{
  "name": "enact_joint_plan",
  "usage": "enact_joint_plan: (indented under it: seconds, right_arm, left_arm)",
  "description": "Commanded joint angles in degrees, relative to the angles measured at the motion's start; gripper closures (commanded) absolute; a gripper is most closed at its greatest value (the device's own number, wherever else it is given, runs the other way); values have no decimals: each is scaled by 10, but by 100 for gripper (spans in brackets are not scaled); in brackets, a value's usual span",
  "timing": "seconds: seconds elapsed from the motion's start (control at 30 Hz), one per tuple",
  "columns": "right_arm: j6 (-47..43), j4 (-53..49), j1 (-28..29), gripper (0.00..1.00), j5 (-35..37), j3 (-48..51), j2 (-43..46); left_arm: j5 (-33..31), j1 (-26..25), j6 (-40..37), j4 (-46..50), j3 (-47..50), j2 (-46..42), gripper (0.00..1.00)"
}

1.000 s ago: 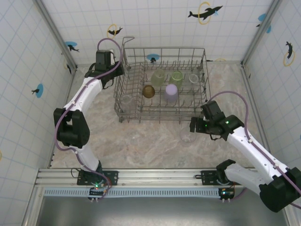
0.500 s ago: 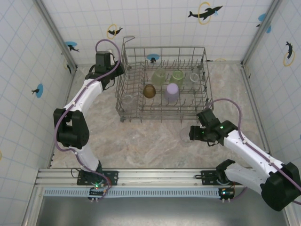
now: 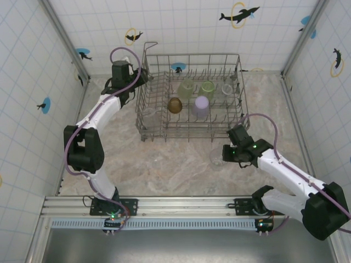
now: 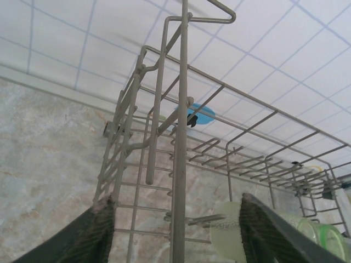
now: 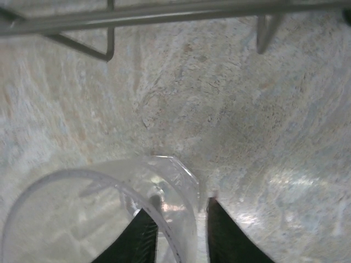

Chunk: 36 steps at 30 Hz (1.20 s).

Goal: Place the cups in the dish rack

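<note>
Clear cup (image 5: 82, 219) lies right at the tips of the right gripper (image 5: 181, 205), on the marbled tabletop (image 3: 181, 164). I judge it this arm's to take, since the left gripper (image 4: 176, 200) is well apart from it, up at a corner post of the dish rack (image 3: 192, 55). Seen from the right wrist, the mouth is toward the hand and the base points away along the line of the fingers, so the long axis runs roughly along the reach. Whether it stands upright under a steep hand or lies tipped I cannot tell. One finger (image 5: 140, 241) appears to sit inside the mouth and the other outside, with the side wall between them. The jaws are drawn narrow, but I cannot tell if they pinch that wall. The left jaws stand apart with a rack wire between them untouched, holding nothing. The rack lies just ahead of the right fingertips and holds a lilac cup (image 3: 201, 107), an amber cup (image 3: 174, 105) and green ones. The coming move should be up first, then forward over the nearest gridded wall
</note>
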<state>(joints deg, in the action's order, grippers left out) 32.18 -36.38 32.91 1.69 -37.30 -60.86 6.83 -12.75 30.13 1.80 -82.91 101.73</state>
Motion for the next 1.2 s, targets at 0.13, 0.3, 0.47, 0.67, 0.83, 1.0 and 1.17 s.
enact_joint_plan:
  seconds: [0.13, 0.3, 0.47, 0.67, 0.83, 1.0, 1.17]
  right_arm:
    - [-12, -32, -6, 100, 13, -21, 10]
    - [-13, -82, -10, 100, 34, -51, 19]
    - [-12, -152, -30, 100, 74, -84, 18]
    - [-12, -249, -70, 100, 169, -138, -7]
    - [-20, -307, -121, 100, 238, -194, -35]
    - [-55, -321, -195, 100, 292, -255, -65]
    - [-103, -295, -268, 100, 302, -323, -101]
  left_arm:
    - [6, -9, -4, 0, 18, -41, 14]
    - [4, -7, -9, 7, 22, -64, 3]
    - [-6, -2, -20, 22, 24, -82, 3]
    - [-14, 8, -30, 36, 24, -99, 3]
    - [-16, 14, -37, 47, 24, -110, 3]
    - [-6, 16, -40, 57, 13, -106, 2]
    - [1, 16, -43, 74, -8, -96, 2]
